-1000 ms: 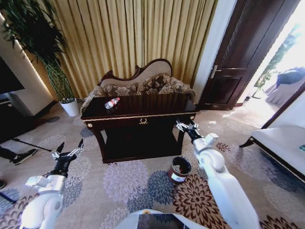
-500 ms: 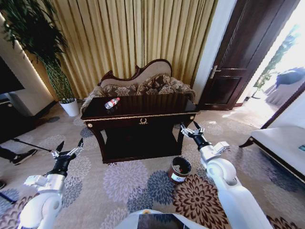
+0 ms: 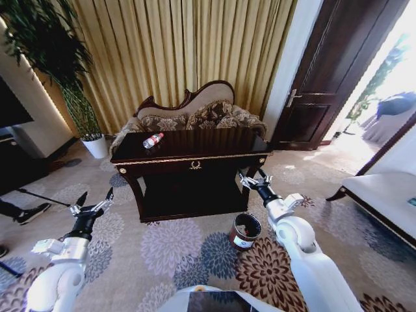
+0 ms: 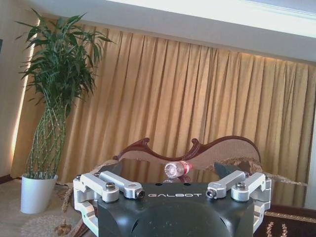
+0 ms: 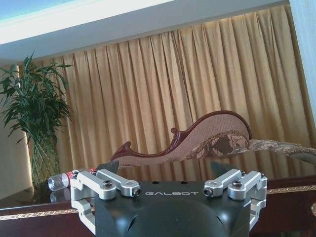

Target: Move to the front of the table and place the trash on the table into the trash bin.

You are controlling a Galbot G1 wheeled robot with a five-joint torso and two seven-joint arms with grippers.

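Your right hand [image 3: 251,180] hangs released, fingers spread, just off the bench's [image 3: 195,156] right front corner, above the trash bin [image 3: 244,231] on the carpet. Your left hand [image 3: 93,205] is released too, above table-top height and well left of the bench. The bottle [image 3: 153,140] lies on its side near the bench's back left; any smaller scraps there are too small to make out.
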